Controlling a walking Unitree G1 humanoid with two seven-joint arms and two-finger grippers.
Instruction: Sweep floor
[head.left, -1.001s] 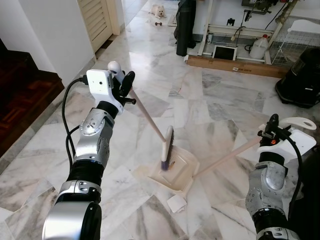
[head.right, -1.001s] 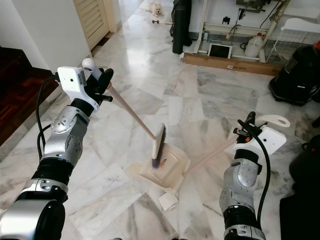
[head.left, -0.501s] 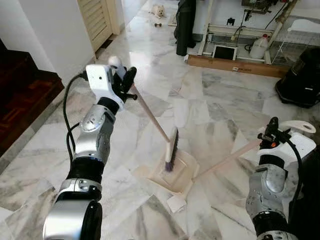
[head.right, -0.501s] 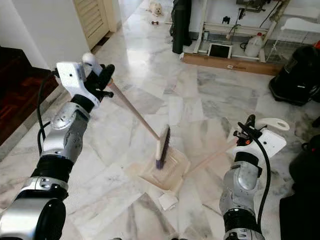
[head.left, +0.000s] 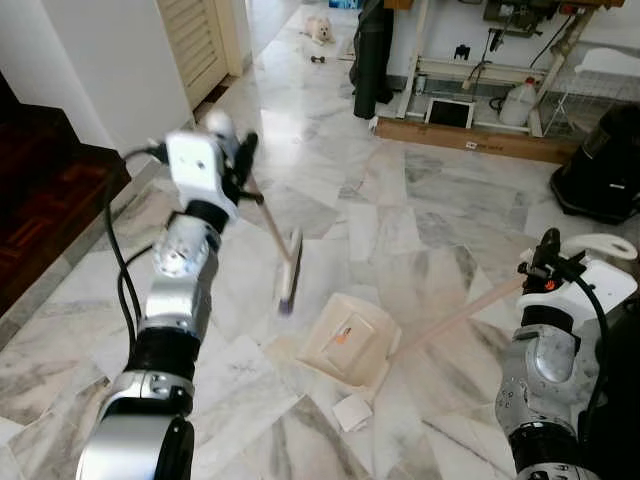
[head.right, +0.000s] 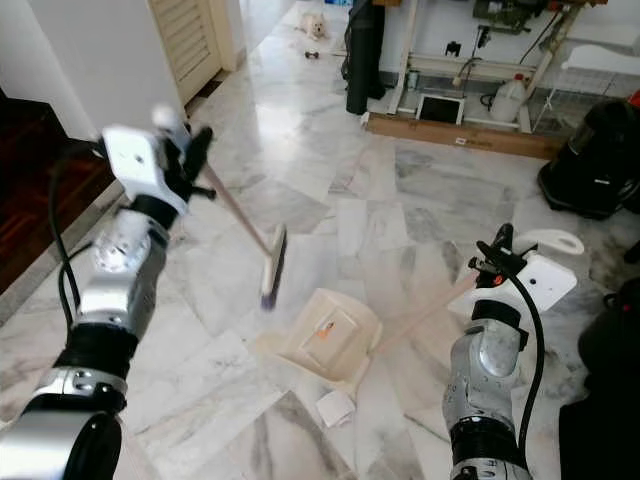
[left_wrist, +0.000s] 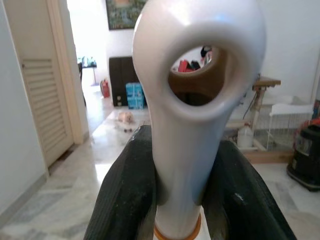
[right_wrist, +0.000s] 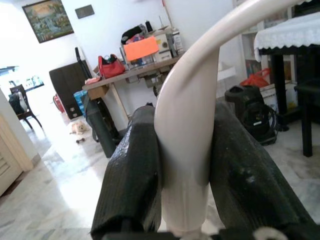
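Two tools in your grip: broom (head.left: 290, 268) raised on the left, dustpan (head.left: 347, 340) resting on the marble floor (head.left: 420, 215).

Your left gripper (left_wrist: 186, 200) is closed around the broom's pale handle just below its looped white end, both black fingers (left_wrist: 127, 192) pressed against it; the blurred brush head, cream with dark purple bristles, hangs left of the dustpan, apart from it. Your right gripper (right_wrist: 184, 187) is clamped on the dustpan's long cream handle (head.left: 462, 311), which slants down to the cream pan lying flat, a small orange scrap inside it. One white piece of paper (head.left: 351, 411) sits on the tiles just in front of the pan's near edge. A small white dog (head.left: 319, 27) lies far down the hall.
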